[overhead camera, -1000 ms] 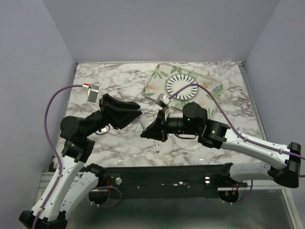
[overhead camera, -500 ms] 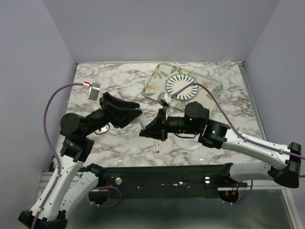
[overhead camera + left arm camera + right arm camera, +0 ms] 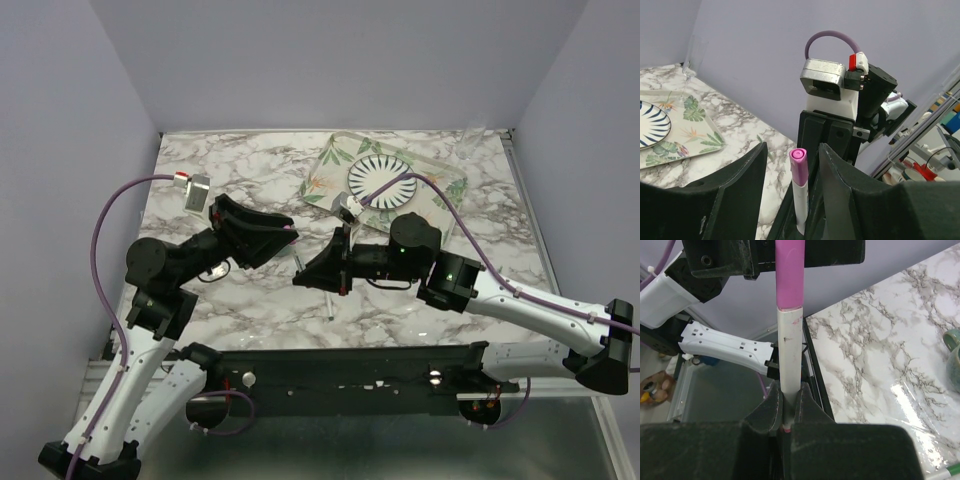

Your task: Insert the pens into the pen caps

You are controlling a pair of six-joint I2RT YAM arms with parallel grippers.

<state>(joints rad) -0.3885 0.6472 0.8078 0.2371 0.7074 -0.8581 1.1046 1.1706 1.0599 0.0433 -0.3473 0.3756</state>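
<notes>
As the right gripper (image 3: 786, 407) clamps one pen (image 3: 789, 355), the left gripper (image 3: 792, 150) gapes around one pink cap (image 3: 800, 170)

Striped plate (image 3: 385, 172) sits on leafy tray (image 3: 320, 180); perhaps a glass (image 3: 472, 143) beyond.

The tray (image 3: 318, 185) sits far right on the table (image 3: 240, 160), with a plate (image 3: 382, 180) on it. At mid-table the left gripper (image 3: 288, 236) faces the right gripper (image 3: 300, 277). A pen (image 3: 789, 355) stands between them, its cap (image 3: 799, 165) between the left fingers. A second pen (image 3: 327, 303) lies nearer.
</notes>
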